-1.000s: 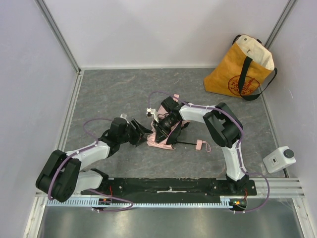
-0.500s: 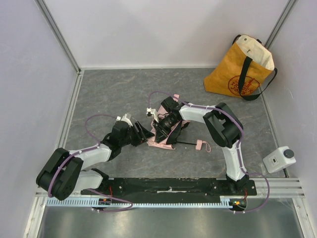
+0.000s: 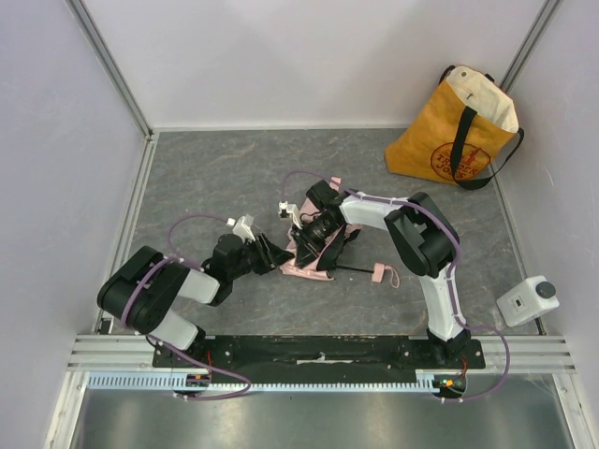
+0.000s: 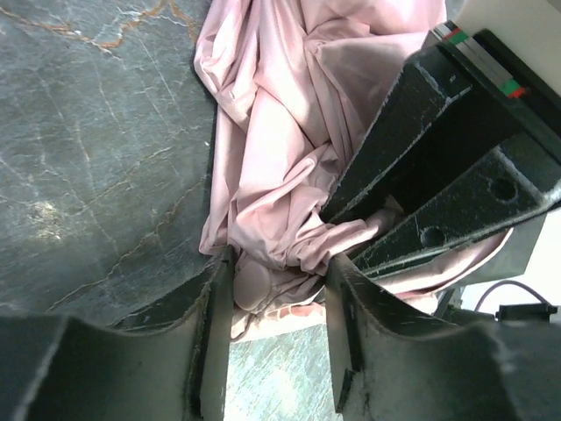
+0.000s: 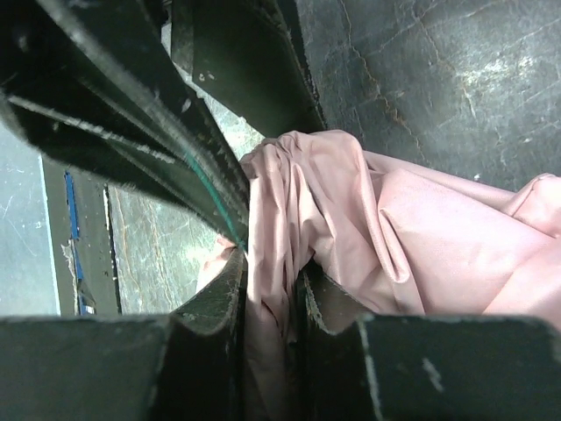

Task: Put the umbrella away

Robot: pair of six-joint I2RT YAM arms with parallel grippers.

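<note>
I read the umbrella (image 3: 298, 269) as lying bunched near the centre of the table (image 3: 206, 178), between the two arms. Its pale pink fabric is crumpled in a heap, and its thin black shaft runs right to the small pink handle (image 3: 377, 273). The right gripper (image 5: 272, 274) is clenched on a fold of that fabric, which fills the gap between its fingers. The left gripper (image 4: 279, 267) sits at the heap's left edge, fingers apart with a lump of fabric between them; I cannot tell whether they pinch it. The yellow tote bag (image 3: 440, 140) stands well apart, in the far right corner.
</note>
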